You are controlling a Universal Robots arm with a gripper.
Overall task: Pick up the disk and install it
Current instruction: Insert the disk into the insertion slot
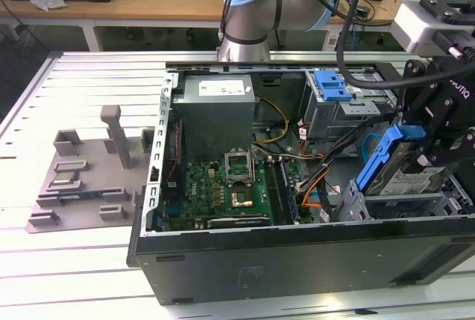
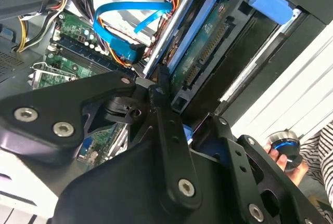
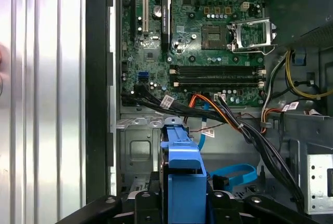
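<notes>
Claw: the claw is pinching the disk; in the first wrist view its black fingers are pressing on either side of the blue carrier frame.
Disk: it is hanging tilted in the claw over the end of the computer case on the exterior view's right, with its blue edge facing the exterior view's left. I cannot tell whether it is touching the metal bay under it.
Disk underside: in the second wrist view its green circuit board is showing inside the blue frame.
Computer case: it is lying on its side with the cover off, resting on the white slatted table.
Motherboard: the green motherboard is sitting in the middle of the case, left of the disk in the exterior view.
Power supply: the grey power-supply box is sitting behind the motherboard, well apart from the disk.
Drive cage: the grey drive cage is carrying a blue latch on top, just behind the claw.
Cables: a blue flat cable is looping near the disk's end.
Fixture: a grey parts fixture is lying on the table beside the case.
Person: a hand with a striped sleeve is holding a round knob outside the case.
</notes>
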